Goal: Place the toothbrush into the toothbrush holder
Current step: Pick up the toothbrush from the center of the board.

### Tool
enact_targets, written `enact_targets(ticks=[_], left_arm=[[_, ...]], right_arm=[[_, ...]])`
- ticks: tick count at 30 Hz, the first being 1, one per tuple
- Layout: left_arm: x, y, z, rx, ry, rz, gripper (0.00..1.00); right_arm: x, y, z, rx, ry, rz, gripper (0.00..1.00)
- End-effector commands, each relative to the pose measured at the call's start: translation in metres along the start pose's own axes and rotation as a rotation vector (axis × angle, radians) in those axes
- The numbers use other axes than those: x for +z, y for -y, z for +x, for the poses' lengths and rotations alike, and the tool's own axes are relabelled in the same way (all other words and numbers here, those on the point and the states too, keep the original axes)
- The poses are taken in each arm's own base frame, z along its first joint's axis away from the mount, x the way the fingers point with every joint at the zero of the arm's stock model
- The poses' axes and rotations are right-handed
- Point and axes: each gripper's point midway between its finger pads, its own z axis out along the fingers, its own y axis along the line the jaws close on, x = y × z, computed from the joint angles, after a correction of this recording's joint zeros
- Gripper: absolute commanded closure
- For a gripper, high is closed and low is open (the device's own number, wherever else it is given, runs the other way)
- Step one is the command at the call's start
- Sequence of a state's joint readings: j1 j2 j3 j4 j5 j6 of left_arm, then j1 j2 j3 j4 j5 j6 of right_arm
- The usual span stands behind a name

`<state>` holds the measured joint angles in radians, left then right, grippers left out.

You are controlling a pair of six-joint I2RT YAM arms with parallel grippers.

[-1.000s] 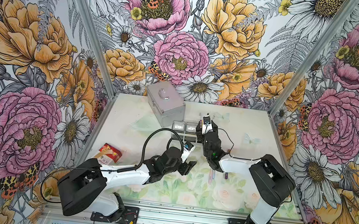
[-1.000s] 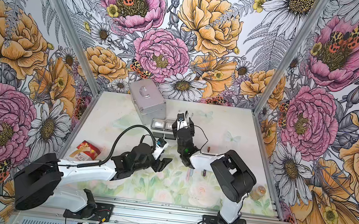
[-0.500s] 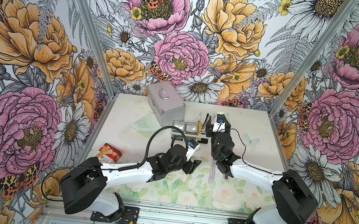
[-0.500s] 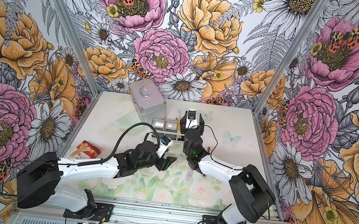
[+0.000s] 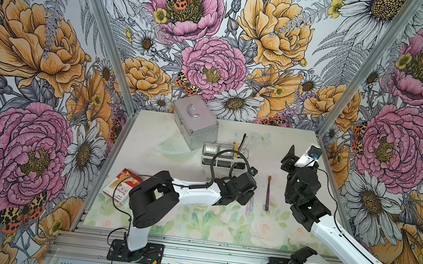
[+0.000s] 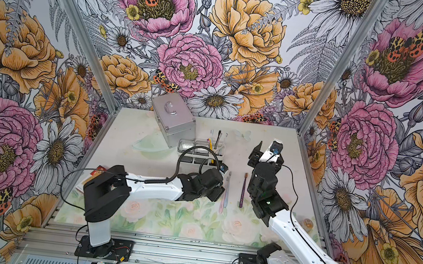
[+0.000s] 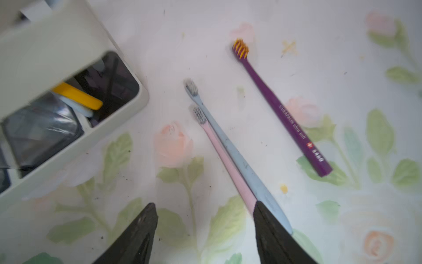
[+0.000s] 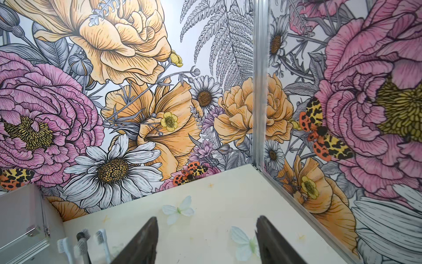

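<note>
Pale rose-print tabletop, floral-paper walls on three sides. Silver case at back, white holder just in front of it, upright brushes in its right compartment. Flat between the arms lies the purple toothbrush, apart from the holder. A pink and blue pair lies side by side at the left gripper, jaws apart, empty. The right gripper, jaws apart and empty, has swung off the holder toward the right wall.
</note>
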<state>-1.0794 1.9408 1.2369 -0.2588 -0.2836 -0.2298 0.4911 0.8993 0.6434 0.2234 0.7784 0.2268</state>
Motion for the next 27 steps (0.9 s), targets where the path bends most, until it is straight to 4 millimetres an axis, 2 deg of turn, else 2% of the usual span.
enact_targets(ticks=[1, 6, 12, 19, 27], left_arm=[[0.007, -0.003, 0.026, 0.003, -0.117, -0.083, 0.32], [0.015, 0.003, 0.030, -0.053, -0.142, -0.068, 0.33], [0.014, 0.010, 0.031, -0.104, -0.151, -0.038, 0.33], [-0.005, 0.009, 0.018, -0.157, -0.107, -0.027, 0.34], [-0.023, 0.016, 0.004, -0.178, -0.064, 0.005, 0.34]], right_arm=[[-0.011, 0.017, 0.034, -0.053, -0.120, 0.025, 0.31], [-0.025, 0.032, 0.038, -0.040, -0.119, 0.024, 0.31], [-0.035, 0.042, 0.044, -0.028, -0.128, 0.024, 0.31], [-0.035, 0.037, 0.057, -0.043, -0.180, 0.000, 0.31], [-0.034, 0.033, 0.068, -0.047, -0.219, -0.020, 0.31]])
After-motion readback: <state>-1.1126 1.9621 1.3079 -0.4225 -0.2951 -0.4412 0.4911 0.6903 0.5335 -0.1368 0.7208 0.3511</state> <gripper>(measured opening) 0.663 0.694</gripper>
